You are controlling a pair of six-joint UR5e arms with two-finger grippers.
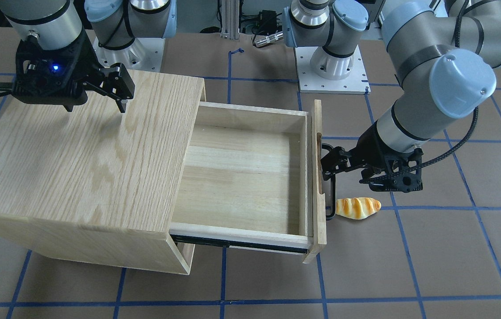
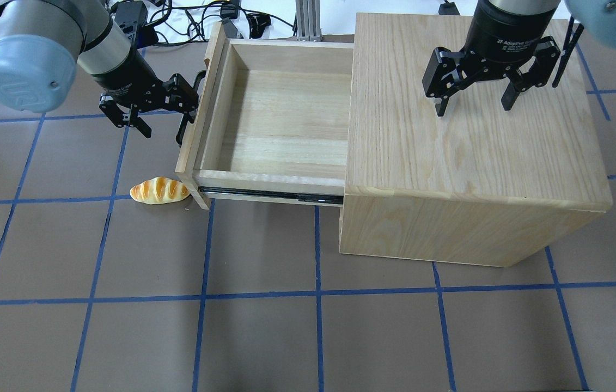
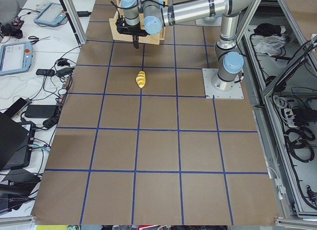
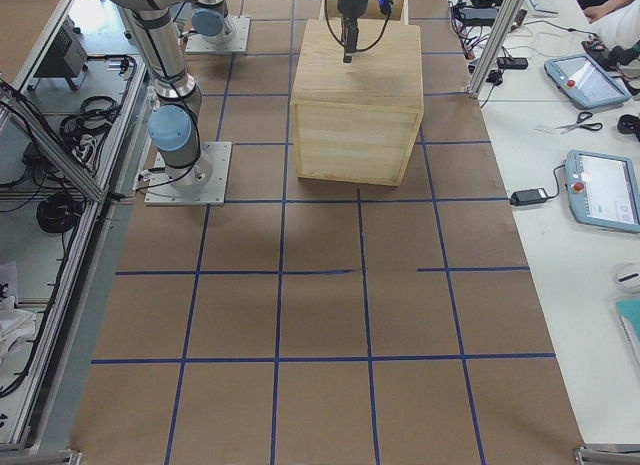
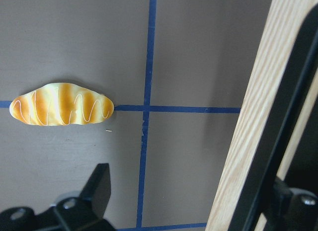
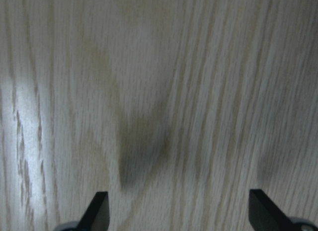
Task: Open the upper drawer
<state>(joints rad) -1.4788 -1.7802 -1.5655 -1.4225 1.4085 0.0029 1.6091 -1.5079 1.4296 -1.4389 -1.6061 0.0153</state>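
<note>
The wooden cabinet [image 1: 77, 155] [image 2: 476, 158] lies on the table with its upper drawer [image 1: 318, 177] [image 2: 199, 136] pulled far out and empty inside. The drawer's black handle [image 1: 331, 195] [image 2: 181, 128] [image 5: 283, 131] runs along its front panel. My left gripper [image 1: 328, 161] [image 2: 169, 117] [image 5: 196, 191] is open at the handle, with the bar between its fingers and one finger between bar and panel. My right gripper [image 1: 97, 108] [image 2: 473, 109] [image 6: 179, 211] is open and empty, just above the cabinet's top.
A toy bread roll [image 1: 358, 207] [image 2: 159, 191] [image 5: 62, 104] lies on the brown table close to the drawer front's near corner, below my left gripper. Blue tape lines grid the table. Cables and equipment sit beyond the far edge.
</note>
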